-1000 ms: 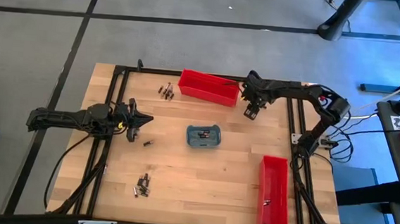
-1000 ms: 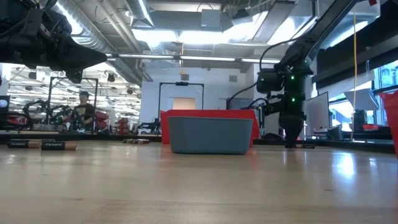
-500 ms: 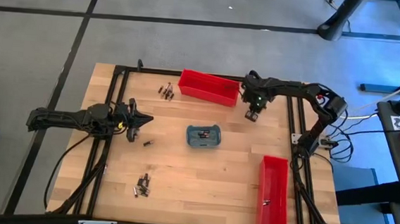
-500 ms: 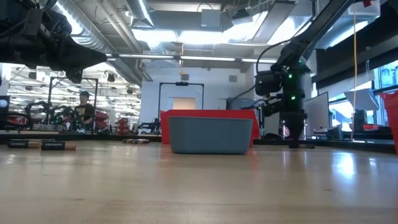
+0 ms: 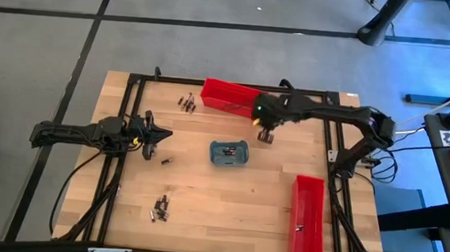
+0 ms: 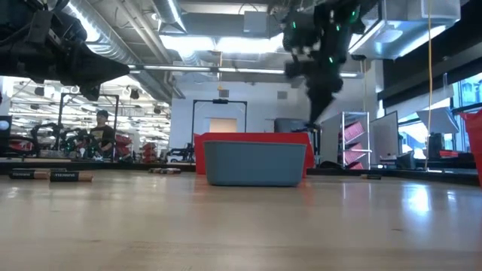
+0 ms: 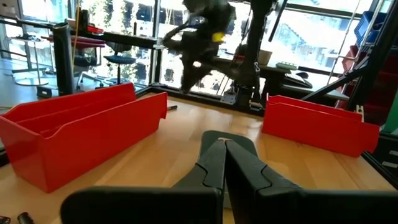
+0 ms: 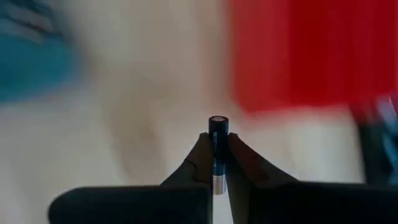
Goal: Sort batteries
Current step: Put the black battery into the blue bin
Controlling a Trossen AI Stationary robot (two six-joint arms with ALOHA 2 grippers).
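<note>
The left gripper (image 5: 163, 134) hovers at the table's left side with its dark fingers (image 7: 211, 171) pressed together on nothing, loose batteries (image 5: 160, 209) lying scattered on the pale wooden table (image 5: 228, 198) around it. Further right, the right gripper (image 5: 266, 134) hangs raised beside the glossy red bin (image 5: 235, 97) at the far edge, just beyond the small grey-blue tray (image 5: 229, 153). Its fingers are clamped on one dark, smooth cylindrical battery (image 8: 217, 152), whose long axis runs along the fingers, one end poking past the tips.

Two red bins (image 5: 233, 98) (image 5: 308, 219) and a grey-blue tray (image 5: 229, 153) on a wooden table (image 5: 235, 206).
</note>
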